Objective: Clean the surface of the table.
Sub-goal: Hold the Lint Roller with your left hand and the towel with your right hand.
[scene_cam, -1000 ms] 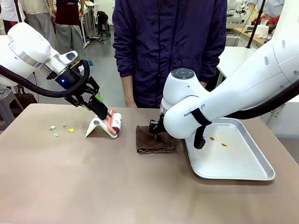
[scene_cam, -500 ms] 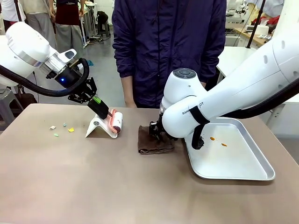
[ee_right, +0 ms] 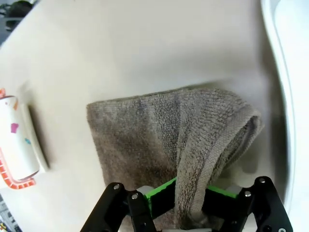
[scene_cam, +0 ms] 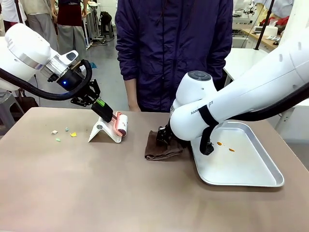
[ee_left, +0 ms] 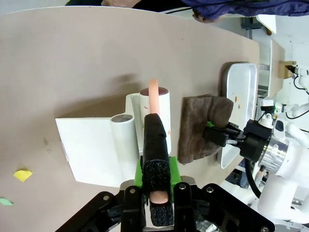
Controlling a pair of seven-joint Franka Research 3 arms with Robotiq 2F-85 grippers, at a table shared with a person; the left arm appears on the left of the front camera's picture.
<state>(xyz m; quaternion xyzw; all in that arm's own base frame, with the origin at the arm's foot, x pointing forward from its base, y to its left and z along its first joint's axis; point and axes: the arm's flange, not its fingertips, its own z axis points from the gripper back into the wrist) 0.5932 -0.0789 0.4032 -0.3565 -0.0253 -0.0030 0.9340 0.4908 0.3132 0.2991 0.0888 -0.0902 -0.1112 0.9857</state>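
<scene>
The pink handle of a white lint roller [scene_cam: 121,126], set against its white angled stand [scene_cam: 99,131], is clamped between the left fingers [ee_left: 155,140]. A fold of the brown terry cloth [scene_cam: 161,150] is gripped by the right fingers [ee_right: 161,197]. The cloth lies on the wide brownish-tan matte surface [scene_cam: 96,193], just beside a rectangular silver metal tray [scene_cam: 270,182]. Small coloured paper scraps [scene_cam: 73,134] are scattered on the surface left of the stand.

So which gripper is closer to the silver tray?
Right. The right gripper pinches the brown cloth beside the tray; the left gripper holds the lint roller, beyond the cloth.
</scene>
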